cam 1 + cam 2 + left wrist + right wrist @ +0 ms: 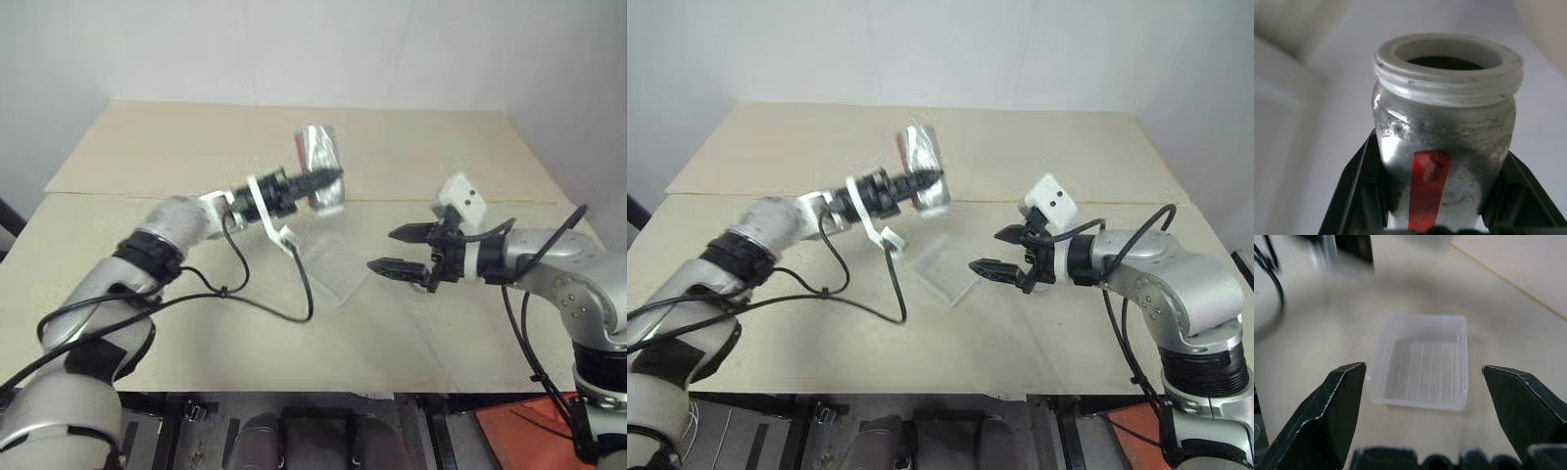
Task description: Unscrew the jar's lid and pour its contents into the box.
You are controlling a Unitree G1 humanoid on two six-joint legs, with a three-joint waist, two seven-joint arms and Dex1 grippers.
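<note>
Pincer on the left [328, 178] is clamped on the lidless jar [321, 168], held above the desk [470, 147]; the right pincer [404, 250] is spread wide, empty, beside the box [333, 271], unobstructed.

no readable text anywhere, red mark on the jar [1426, 188] possibly a blank label

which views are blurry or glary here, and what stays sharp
Left eye view: the raised jar is smeared by motion blur. Left wrist view: jar rim sharp, bright glare on its silvery wall, background soft. Right wrist view: the box and fingers crisp, the far upper corner blurred.
</note>
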